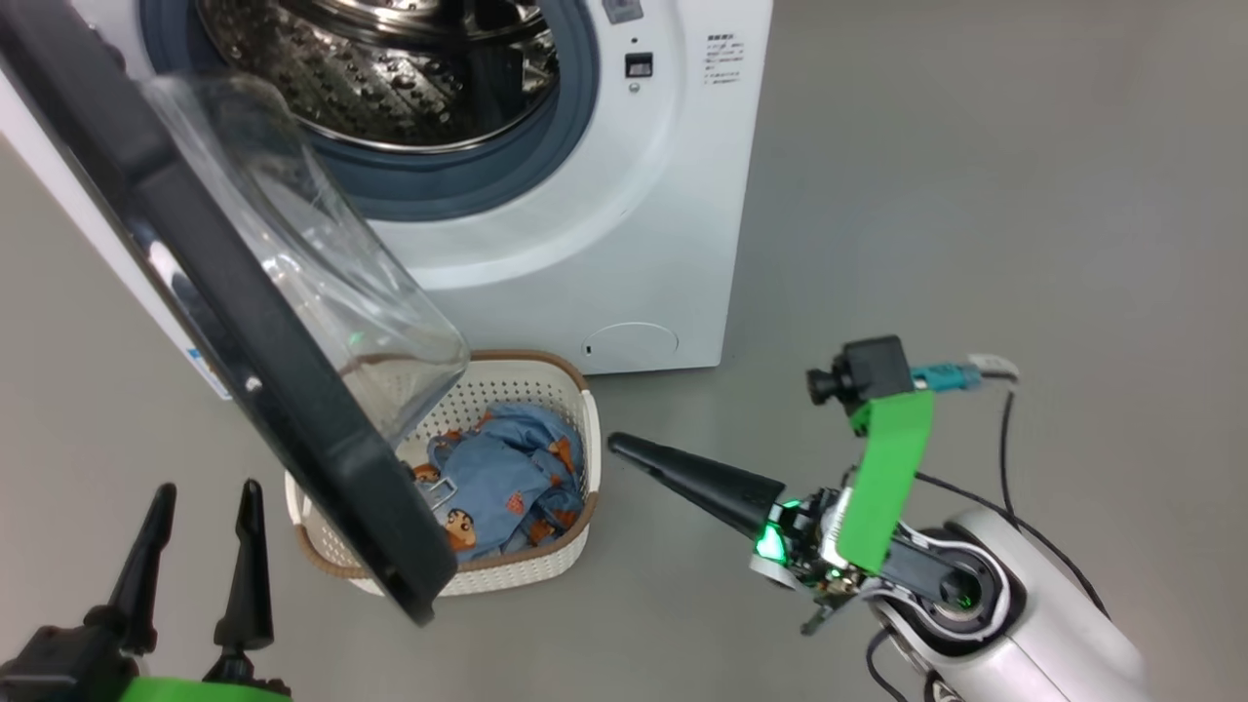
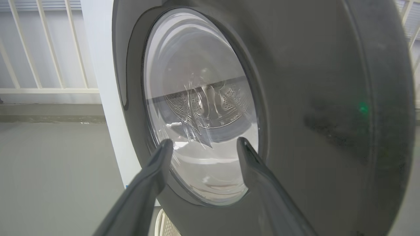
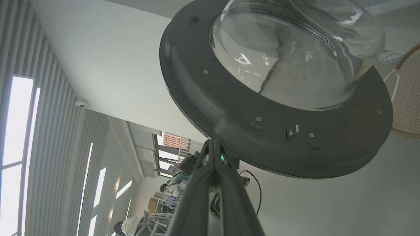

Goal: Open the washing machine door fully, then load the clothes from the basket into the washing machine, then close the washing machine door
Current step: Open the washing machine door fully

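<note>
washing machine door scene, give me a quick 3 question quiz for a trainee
1. True or false: the right gripper is shut.
2. Fill in: the washing machine door stands ____.
3. What holds the clothes? A the right gripper B the basket C the washing machine door

Key: 1 true; 2 open; 3 B
</note>
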Available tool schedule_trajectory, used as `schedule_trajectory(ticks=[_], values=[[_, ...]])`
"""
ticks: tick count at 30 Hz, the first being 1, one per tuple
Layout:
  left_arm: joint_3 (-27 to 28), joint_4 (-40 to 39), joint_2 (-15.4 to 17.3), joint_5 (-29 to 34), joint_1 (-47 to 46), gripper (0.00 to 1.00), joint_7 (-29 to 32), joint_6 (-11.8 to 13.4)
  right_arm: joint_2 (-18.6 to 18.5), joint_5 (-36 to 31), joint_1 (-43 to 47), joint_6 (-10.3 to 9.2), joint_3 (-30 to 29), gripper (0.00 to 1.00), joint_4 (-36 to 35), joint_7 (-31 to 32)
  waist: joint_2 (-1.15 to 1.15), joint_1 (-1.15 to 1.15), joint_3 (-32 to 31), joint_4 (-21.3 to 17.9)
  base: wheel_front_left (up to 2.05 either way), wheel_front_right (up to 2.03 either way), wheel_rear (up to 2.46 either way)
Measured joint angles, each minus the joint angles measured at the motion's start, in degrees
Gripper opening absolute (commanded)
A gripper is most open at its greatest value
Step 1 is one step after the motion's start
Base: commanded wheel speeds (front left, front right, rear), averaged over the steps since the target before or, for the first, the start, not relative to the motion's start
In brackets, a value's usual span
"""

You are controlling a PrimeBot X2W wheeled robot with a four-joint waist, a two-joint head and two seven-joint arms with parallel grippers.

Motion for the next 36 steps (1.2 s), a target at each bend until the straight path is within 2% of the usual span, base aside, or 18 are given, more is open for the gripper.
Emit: schedule_trajectory(ticks=[6,7,8,9,10,17,24,29,36], values=[[0.76,-0.19,-0.46,0.69,1.71,1.0,0.0,0.0,-1.01,-0.02,5.32,0.0,-2.81,0.0,-3.38,-5.77,0.0,0.0,-1.2,-1.49,0.0,0.0,0.0],[0.97,-0.23,-0.53,0.71,1.75,1.0,0.0,0.0,-1.08,-0.64,6.0,0.0,-3.36,0.09,-3.87,-7.22,0.0,0.0,-1.3,-1.71,0.0,0.0,0.0],[1.12,-0.35,-0.62,0.74,1.8,1.0,0.0,0.0,-1.04,-1.29,6.71,0.0,-4.33,0.32,-4.36,-9.0,0.0,0.0,-1.39,-1.93,0.0,0.0,0.0],[1.29,-0.47,-0.7,0.74,1.93,1.0,0.0,0.0,-1.02,-1.61,7.29,0.0,-5.31,0.45,-4.74,-10.77,0.0,0.0,-1.47,-2.15,0.0,0.0,0.0],[1.41,-0.54,-0.8,0.75,2.19,1.0,0.0,0.0,-0.99,-2.68,7.88,0.0,-6.3,1.0,-5.06,-12.68,0.0,0.0,-1.54,-2.35,0.0,0.0,0.0],[2.37,-0.78,-1.22,0.76,2.91,1.0,0.0,0.0,-0.4,-15.58,10.27,0.0,-11.2,1.0,-4.9,-28.08,0.0,0.0,-1.83,-3.52,0.0,0.0,0.0],[2.46,-0.81,-1.69,1.2,3.55,1.0,0.0,0.0,-0.63,-32.16,10.27,0.0,-13.37,1.0,-1.66,-41.55,0.0,0.0,-1.9,-3.96,0.0,0.0,0.0],[2.42,-0.81,-1.8,1.19,3.56,1.0,0.0,0.0,-0.25,-47.46,11.43,0.0,-17.53,1.0,2.87,-45.09,0.0,0.0,-2.04,-3.86,0.0,0.0,0.0],[2.38,-0.85,-2.09,1.2,3.77,1.0,0.0,0.0,2.96,-69.59,15.82,0.02,-22.03,1.0,2.25,-45.6,0.0,0.0,-1.81,-3.59,0.0,0.0,0.0]])
